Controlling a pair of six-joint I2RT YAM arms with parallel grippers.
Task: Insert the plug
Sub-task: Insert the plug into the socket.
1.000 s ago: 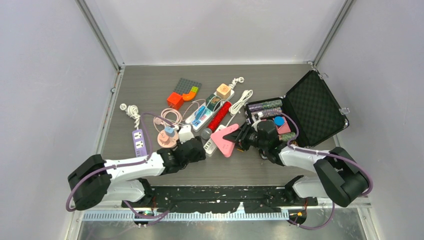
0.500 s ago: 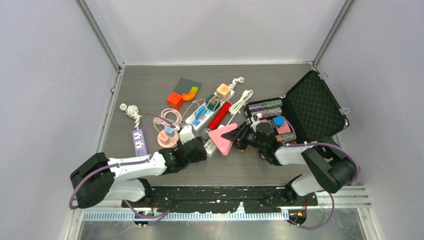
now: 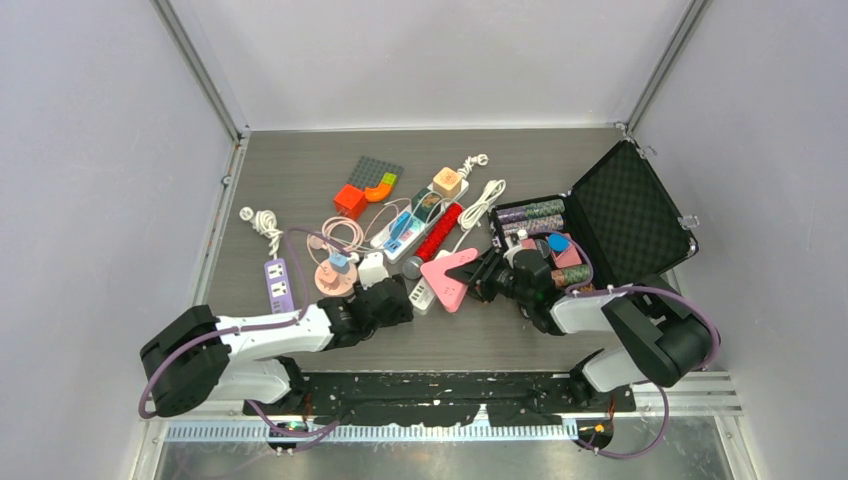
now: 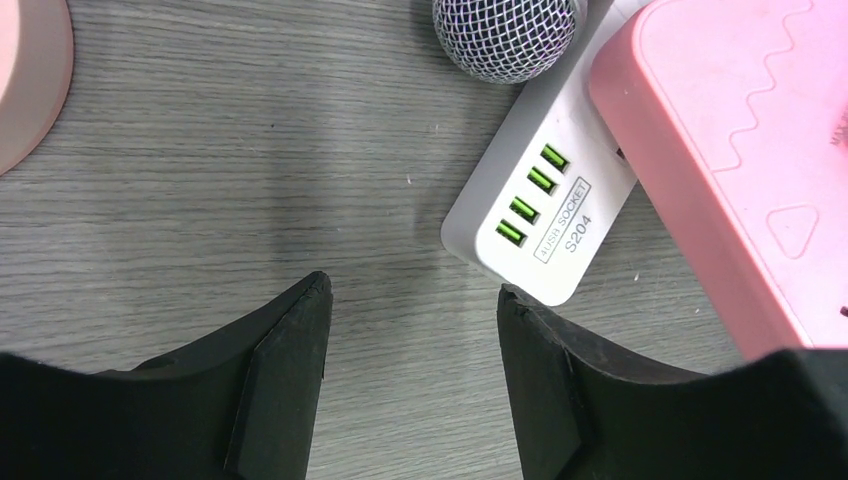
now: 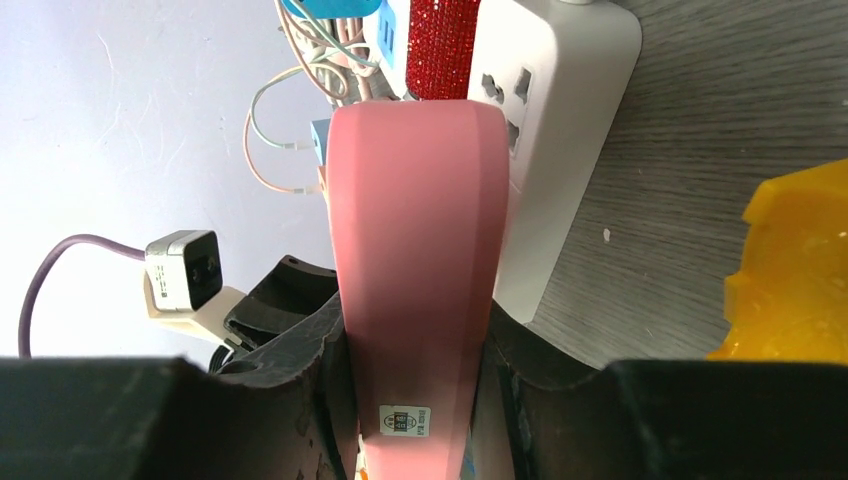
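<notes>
A pink triangular plug body (image 3: 447,278) is held broad side up at the table's middle, with my right gripper (image 3: 482,279) shut on its rear. In the right wrist view the pink body (image 5: 420,230) runs forward from between the fingers (image 5: 415,325), over a white power strip (image 5: 560,120) whose sockets face up. My left gripper (image 3: 405,296) sits low on the table just left of that strip (image 3: 422,293). Its jaws (image 4: 412,290) are open over bare wood, the strip's green USB ports (image 4: 530,205) just ahead to the right and the pink body (image 4: 730,150) beyond.
A microphone head (image 4: 505,35) lies by the strip. Cables, a red glitter stick (image 3: 440,232), toy blocks (image 3: 365,190) and a purple power strip (image 3: 278,283) crowd the back left. An open black case (image 3: 625,215) stands on the right. A yellow thing (image 5: 790,270) lies near the right gripper.
The right arm has drawn in but the pink body has barely moved. The left gripper's jaws have widened a little; it has barely moved.
</notes>
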